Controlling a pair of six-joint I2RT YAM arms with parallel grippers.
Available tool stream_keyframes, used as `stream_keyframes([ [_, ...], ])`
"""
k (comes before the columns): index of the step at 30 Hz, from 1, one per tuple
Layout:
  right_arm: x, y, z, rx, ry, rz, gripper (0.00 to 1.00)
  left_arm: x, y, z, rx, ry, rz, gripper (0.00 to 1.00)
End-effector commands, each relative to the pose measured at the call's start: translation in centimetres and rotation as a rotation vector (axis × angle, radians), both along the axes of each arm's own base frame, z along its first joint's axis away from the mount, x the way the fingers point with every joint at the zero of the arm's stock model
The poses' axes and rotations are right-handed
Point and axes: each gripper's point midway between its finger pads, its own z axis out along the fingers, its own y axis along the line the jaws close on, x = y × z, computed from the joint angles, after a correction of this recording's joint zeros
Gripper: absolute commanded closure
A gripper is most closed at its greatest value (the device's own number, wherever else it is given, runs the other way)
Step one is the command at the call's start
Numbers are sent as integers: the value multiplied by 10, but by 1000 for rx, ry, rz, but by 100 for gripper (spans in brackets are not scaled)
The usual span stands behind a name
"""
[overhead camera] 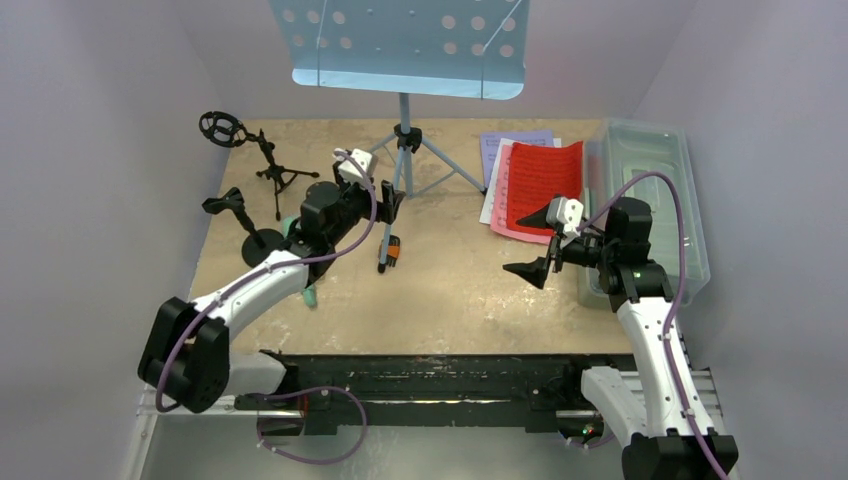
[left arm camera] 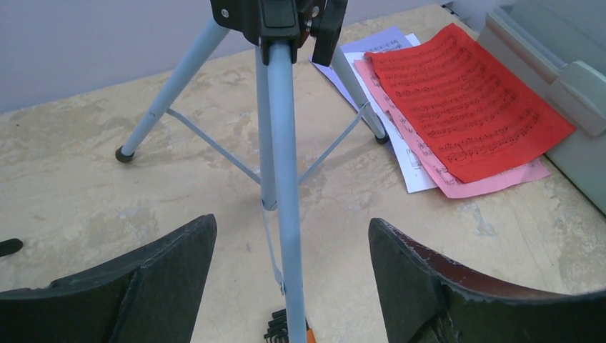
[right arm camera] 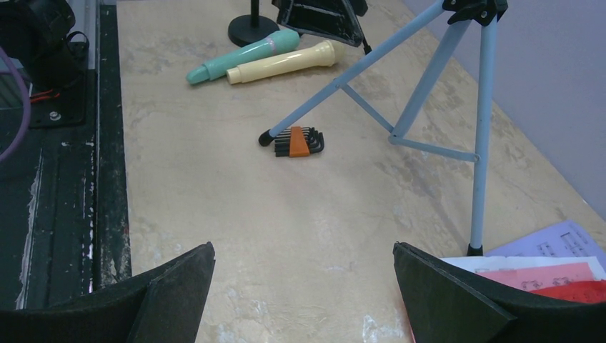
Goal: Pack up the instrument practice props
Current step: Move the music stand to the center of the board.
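Here we see the left claw spread wide with the near leg of the light-blue tripod standing between its fingers. A gap shows on either side of the leg, so it grips nothing. The right claw is fully open too and holds nothing, hovering over bare table. The left arm reaches from its base at the near left, forward and to the right, towards the middle of the table. The right arm rises from the near right and turns its claw leftward, just beside the translucent grey tub. The tripod stands upright at the far middle, its perforated tray high above the table, and a set of hex keys in an orange holder lies at the foot of its near leg. The red page lies on top of the pink page, with the purple page beneath them at the far side, all between the tripod and the tub. At the left, the mint-green microphone and the yellow microphone lie side by side on the table, near the small black microphone tripods. The table is mottled beige, a black rail runs along its near edge, and pale grey walls close it in.
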Motion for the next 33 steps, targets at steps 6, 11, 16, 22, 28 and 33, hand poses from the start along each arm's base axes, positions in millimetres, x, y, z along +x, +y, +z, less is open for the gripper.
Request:
stream_keyframes([
  [6,-4,2,5,12,-34,23,1,33,-18,1,-22,-28,-11,33],
  [11,-4,2,5,12,-33,24,1,41,-22,-9,-30,1,-1,51],
  [16,-3,2,4,12,-32,22,1,43,-28,-20,-25,29,-14,75],
  [22,-3,2,3,17,-22,23,1,27,-29,-23,-7,26,-19,100],
  [28,-4,9,4,96,59,43,1,-7,-36,-28,-24,59,-7,100],
  [33,9,15,3,234,218,-2,1,-33,-48,-32,-92,112,5,100],
])
